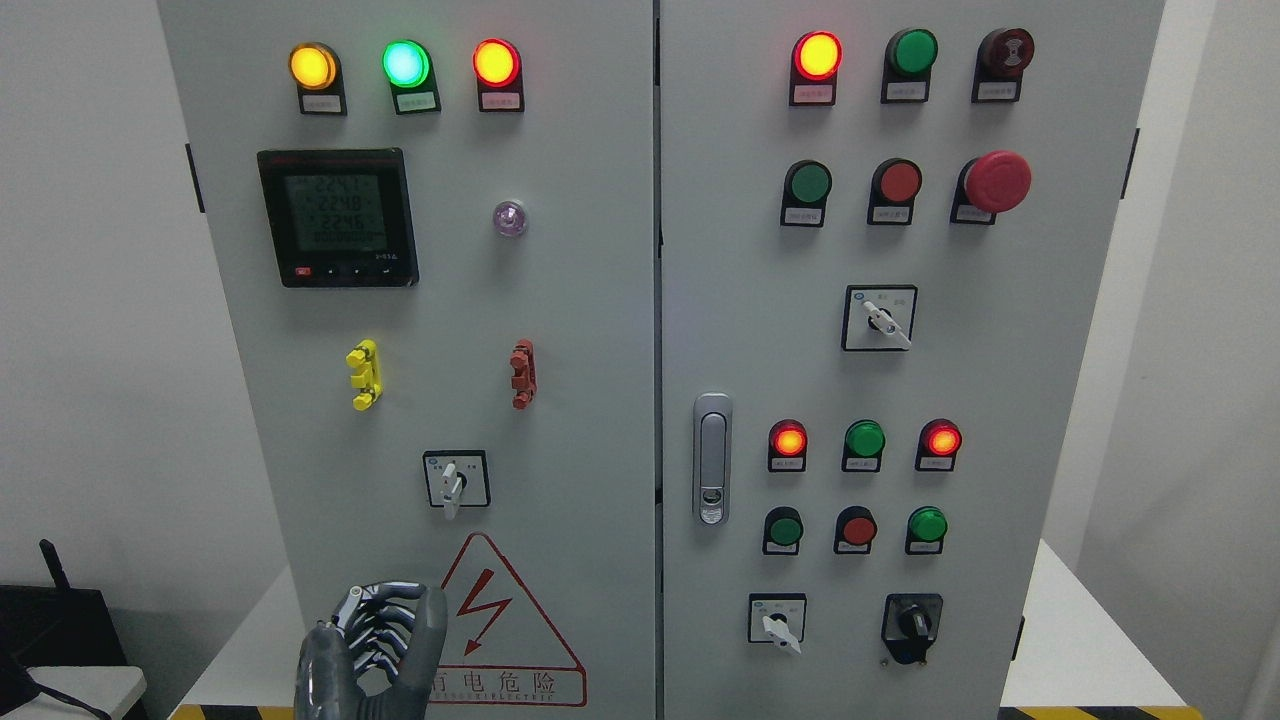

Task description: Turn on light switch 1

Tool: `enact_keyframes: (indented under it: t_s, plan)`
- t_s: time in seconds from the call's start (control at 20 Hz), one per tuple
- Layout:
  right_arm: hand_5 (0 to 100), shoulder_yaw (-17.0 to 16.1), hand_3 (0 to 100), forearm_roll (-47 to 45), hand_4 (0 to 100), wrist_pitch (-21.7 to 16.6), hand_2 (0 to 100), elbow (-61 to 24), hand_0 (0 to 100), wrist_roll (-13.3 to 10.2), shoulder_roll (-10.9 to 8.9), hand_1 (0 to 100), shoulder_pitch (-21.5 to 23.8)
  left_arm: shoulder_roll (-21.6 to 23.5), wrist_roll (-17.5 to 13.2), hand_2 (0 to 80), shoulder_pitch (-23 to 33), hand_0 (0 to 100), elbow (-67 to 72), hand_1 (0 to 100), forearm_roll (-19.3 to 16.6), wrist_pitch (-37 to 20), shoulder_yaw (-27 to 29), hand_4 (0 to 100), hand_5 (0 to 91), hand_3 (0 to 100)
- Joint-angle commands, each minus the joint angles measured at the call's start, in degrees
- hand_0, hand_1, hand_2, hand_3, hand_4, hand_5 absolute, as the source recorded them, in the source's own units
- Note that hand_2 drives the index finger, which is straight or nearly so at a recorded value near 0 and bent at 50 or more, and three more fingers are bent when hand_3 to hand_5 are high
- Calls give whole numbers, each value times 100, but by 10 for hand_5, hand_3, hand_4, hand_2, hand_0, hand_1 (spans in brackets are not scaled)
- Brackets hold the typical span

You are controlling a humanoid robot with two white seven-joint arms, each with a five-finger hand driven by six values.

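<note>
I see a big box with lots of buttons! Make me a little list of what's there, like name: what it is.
cabinet: grey, two doors
top-left lamps: yellow, green and red, all lit
meter: dark screen, digits too blurry to read
warning sign: red lightning triangle
rotary switch: above the sign, knob pointing down
left hand: bottom left, fingers loosely curled, holding nothing, below the switch
right hand: not seen

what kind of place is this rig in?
Likely an electrical or industrial training room: a grey control cabinet with lit indicator lamps, a digital meter and a high-voltage warning triangle. Left hand is low.
</note>
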Motion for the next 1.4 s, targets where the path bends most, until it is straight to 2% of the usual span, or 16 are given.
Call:
enact_keyframes:
  t_s: [0.0,0.45,0.55,0.75,1.05,1.35]
  plan:
    - [0,0,0,-105,0,4,0,0,120,5,0,389,0,-105,193,458,-195,80,31,327,225,285,-311,821,851,714]
    - [0,0,0,-97,0,4,0,0,120,5,0,389,0,-148,431,455,-705,168,242,358,243,585,-311,827,854,722]
    - [0,0,0,-97,0,4,0,0,120,5,0,389,0,-148,597,450,-766,176,286,376,243,698,-311,828,855,722]
    - [0,0,0,-105,0,4,0,0,120,5,0,389,0,-148,659,442,-784,199,286,413,286,795,-311,827,857,717]
    - [0,0,0,-105,0,4,0,0,120,5,0,389,0,-157,809,437,-942,219,286,431,286,935,-311,828,859,715]
    - [0,0,0,-97,0,4,0,0,120,5,0,389,0,-166,827,434,-1012,225,277,434,287,1042,-346,827,861,710]
